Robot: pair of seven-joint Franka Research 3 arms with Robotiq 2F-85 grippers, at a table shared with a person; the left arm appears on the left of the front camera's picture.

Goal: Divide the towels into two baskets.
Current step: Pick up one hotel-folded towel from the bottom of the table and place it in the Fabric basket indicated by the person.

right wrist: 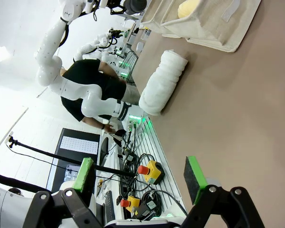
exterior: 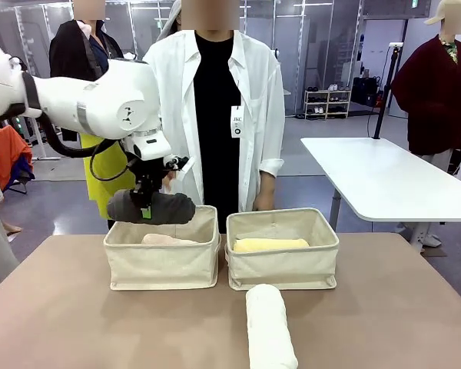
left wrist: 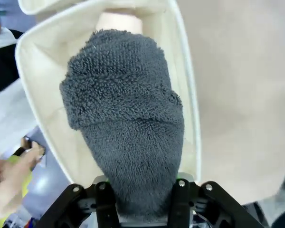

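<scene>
Grey towel [exterior: 169,207] is gripped around its middle by the left gripper [exterior: 146,212]. The jaws are closed tight on the roll. It is held level at about rim height over the far side of the left basket [exterior: 161,269].

Count, left to right:
- Towels: 4 are seen, 1 each grey, pink, yellow and white.
- Baskets: 2 are set side by side at mid-table, nearly touching.
- Grippers: 2, one loaded and one empty.

Left basket: 1 pink towel [exterior: 165,240] is lying inside, partly covered by the grey roll above it. In the left wrist view the grey towel [left wrist: 128,128] is pinched between the fingers [left wrist: 107,204]. The basket's inner wall [left wrist: 33,71] is seen around it, and the end of the pink towel [left wrist: 118,21] is seen past it.

Right basket [exterior: 284,269]: 1 yellow towel [exterior: 269,244] is laid lengthwise inside.

White towel [exterior: 269,327]: 1, outside both baskets. It is laid on the table [exterior: 61,307] just in front of the right basket, pointing toward the robot's side.

Right gripper [right wrist: 140,175]: jaws are spread wide and nothing is held. It is kept above bare table, well apart from the white towel [right wrist: 164,80]. The right basket [right wrist: 213,23] and the yellow towel [right wrist: 190,7] are seen beyond it.

A person [exterior: 215,115] is stood behind the baskets at the far edge.
</scene>
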